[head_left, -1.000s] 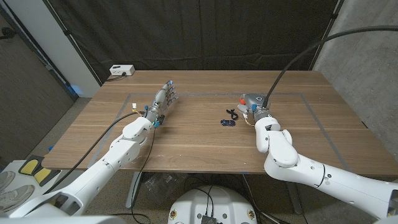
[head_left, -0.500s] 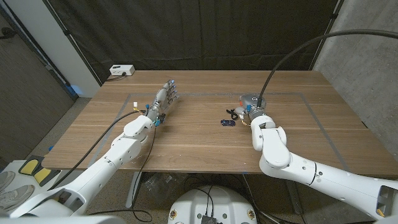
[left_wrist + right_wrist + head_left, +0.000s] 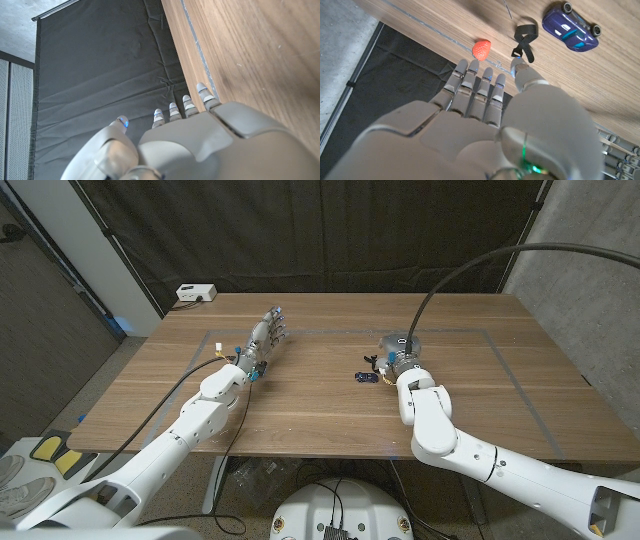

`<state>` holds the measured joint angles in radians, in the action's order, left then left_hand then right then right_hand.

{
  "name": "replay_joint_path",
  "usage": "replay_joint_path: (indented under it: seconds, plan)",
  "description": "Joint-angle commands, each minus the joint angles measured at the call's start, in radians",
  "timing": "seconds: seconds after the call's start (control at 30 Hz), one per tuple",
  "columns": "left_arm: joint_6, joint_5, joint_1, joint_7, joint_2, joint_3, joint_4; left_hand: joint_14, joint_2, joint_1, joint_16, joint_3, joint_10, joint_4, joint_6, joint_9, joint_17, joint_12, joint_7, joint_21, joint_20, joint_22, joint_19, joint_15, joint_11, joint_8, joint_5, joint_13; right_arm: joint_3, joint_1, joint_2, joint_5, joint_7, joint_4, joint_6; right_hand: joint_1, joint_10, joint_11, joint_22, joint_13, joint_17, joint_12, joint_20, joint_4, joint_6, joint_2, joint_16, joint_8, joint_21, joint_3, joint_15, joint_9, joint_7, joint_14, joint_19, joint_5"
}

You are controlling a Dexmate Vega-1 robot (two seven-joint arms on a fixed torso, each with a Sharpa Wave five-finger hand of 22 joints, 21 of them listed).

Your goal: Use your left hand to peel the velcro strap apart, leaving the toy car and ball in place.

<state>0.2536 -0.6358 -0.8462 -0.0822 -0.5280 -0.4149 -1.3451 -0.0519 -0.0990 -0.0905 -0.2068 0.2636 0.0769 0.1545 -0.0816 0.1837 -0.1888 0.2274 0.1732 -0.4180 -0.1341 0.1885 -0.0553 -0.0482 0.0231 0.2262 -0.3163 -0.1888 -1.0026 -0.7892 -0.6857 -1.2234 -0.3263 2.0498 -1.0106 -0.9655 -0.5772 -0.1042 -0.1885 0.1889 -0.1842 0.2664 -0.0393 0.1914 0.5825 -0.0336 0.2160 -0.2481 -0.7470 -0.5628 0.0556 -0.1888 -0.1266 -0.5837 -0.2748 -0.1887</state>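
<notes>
Looking down over the table (image 3: 300, 395), we see warm wood grain with a thin pale line taped as a rectangle, and a dark pleated curtain (image 3: 320, 235) behind it. Our left hand (image 3: 263, 340) stands over the table's left side, its grey fingers spread and holding nothing; in the left wrist view the left hand (image 3: 200, 140) reaches toward the table's far edge and the curtain. Our right hand (image 3: 398, 350) sits near the middle right, fingers partly curled and close together, gripping nothing that we can see. The velcro strap (image 3: 524, 39) is a thin black loop lying on the wood just beyond the right fingertips, near the middle of the table (image 3: 373, 363). Just beside it lies the toy car (image 3: 571, 34), glossy dark blue with blue windows, also seen in the head view (image 3: 366, 376). A small red-orange strawberry-like piece (image 3: 481, 49) lies near the strap. A white box (image 3: 196, 293) sits at the far left corner.
</notes>
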Motion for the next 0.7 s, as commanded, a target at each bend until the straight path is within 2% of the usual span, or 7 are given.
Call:
replay_joint_path:
  seconds: [0.03, 0.17, 0.2, 0.3, 0.4, 0.57, 0.7]
  plan:
    - [-0.014, 0.001, 0.003, 0.005, 0.002, -0.004, 0.0, 0.0, -0.002, 0.01, 0.002, -0.006, -0.001, 0.001, 0.006, 0.006, -0.001, -0.006, 0.004, 0.002, -0.006, 0.004, 0.003, 0.0, 0.0, 0.004, -0.003, -0.001, 0.06, -0.058, 0.064, -0.14, 0.018, -0.074, 0.083, -0.054, -0.027, -0.013, -0.003, 0.006, -0.006, 0.007, -0.02, -0.001, 0.035, 0.015, 0.009, -0.012, -0.015, -0.009, 0.176, -0.006, -0.009, -0.031, -0.019, -0.011]
    - [-0.016, 0.001, 0.003, 0.009, 0.002, -0.004, -0.002, 0.002, -0.002, 0.013, 0.002, -0.008, -0.002, 0.003, 0.009, 0.006, -0.002, -0.006, 0.004, 0.002, -0.006, 0.004, 0.004, 0.0, 0.0, 0.004, -0.003, -0.001, 0.081, -0.071, 0.074, -0.157, 0.031, -0.092, 0.116, -0.12, -0.05, -0.028, -0.003, 0.008, -0.013, 0.008, -0.032, 0.0, 0.056, 0.031, 0.013, -0.016, -0.024, -0.021, 0.181, -0.007, -0.02, -0.058, -0.027, -0.015]
    - [-0.016, 0.001, 0.002, 0.008, 0.002, -0.004, -0.002, 0.002, -0.002, 0.014, 0.002, -0.008, -0.002, 0.003, 0.009, 0.006, -0.002, -0.007, 0.004, 0.002, -0.007, 0.004, 0.004, 0.0, 0.0, 0.004, -0.003, -0.001, 0.087, -0.074, 0.077, -0.16, 0.032, -0.096, 0.122, -0.135, -0.053, -0.041, -0.003, 0.009, -0.015, 0.006, -0.033, -0.001, 0.057, 0.037, 0.014, -0.015, -0.026, -0.022, 0.179, -0.007, -0.025, -0.062, -0.026, -0.015]
    - [-0.016, 0.002, 0.001, 0.012, 0.002, -0.003, -0.005, 0.003, -0.002, 0.015, 0.003, -0.009, -0.003, 0.004, 0.01, 0.006, -0.002, -0.007, 0.005, 0.003, -0.008, 0.004, 0.004, 0.0, 0.0, 0.003, -0.003, -0.001, 0.098, -0.082, 0.084, -0.173, 0.028, -0.108, 0.138, -0.17, -0.078, -0.059, -0.003, 0.013, -0.019, 0.012, -0.037, -0.004, 0.074, 0.048, 0.01, -0.02, -0.031, -0.022, 0.183, -0.009, -0.044, -0.062, -0.025, -0.014]
    - [-0.018, 0.003, 0.0, 0.017, 0.0, -0.002, -0.008, 0.004, -0.002, 0.017, 0.002, -0.01, -0.004, 0.005, 0.011, 0.006, -0.002, -0.007, 0.004, 0.003, -0.006, 0.004, 0.005, 0.0, -0.001, 0.002, -0.003, -0.001, 0.111, -0.089, 0.087, -0.174, 0.02, -0.113, 0.159, -0.186, -0.093, -0.056, -0.004, 0.017, -0.024, 0.017, -0.041, -0.009, 0.087, 0.051, 0.013, -0.024, -0.034, -0.018, 0.183, -0.01, -0.05, -0.066, -0.025, -0.013]
    - [-0.02, 0.001, 0.001, 0.018, 0.001, -0.001, -0.006, 0.005, -0.003, 0.019, 0.003, -0.012, -0.005, 0.006, 0.011, 0.006, -0.002, -0.007, 0.004, 0.003, -0.007, 0.004, 0.006, 0.0, 0.0, 0.0, -0.003, -0.001, 0.128, -0.096, 0.096, -0.174, 0.013, -0.124, 0.182, -0.2, -0.134, -0.073, -0.005, 0.028, -0.034, 0.031, -0.045, -0.022, 0.144, 0.061, 0.019, -0.046, -0.043, 0.011, 0.182, -0.014, -0.056, -0.072, -0.023, -0.011]
    - [-0.025, 0.0, 0.003, 0.018, 0.003, -0.002, -0.005, 0.005, -0.003, 0.021, 0.003, -0.013, -0.004, 0.006, 0.013, 0.007, -0.002, -0.008, 0.004, 0.004, -0.008, 0.004, 0.005, -0.001, 0.0, 0.0, -0.004, -0.001, 0.136, -0.097, 0.099, -0.169, 0.003, -0.131, 0.204, -0.197, -0.147, -0.075, -0.005, 0.033, -0.039, 0.035, -0.047, -0.029, 0.157, 0.065, 0.024, -0.051, -0.047, 0.032, 0.181, -0.015, -0.059, -0.076, -0.021, -0.01]
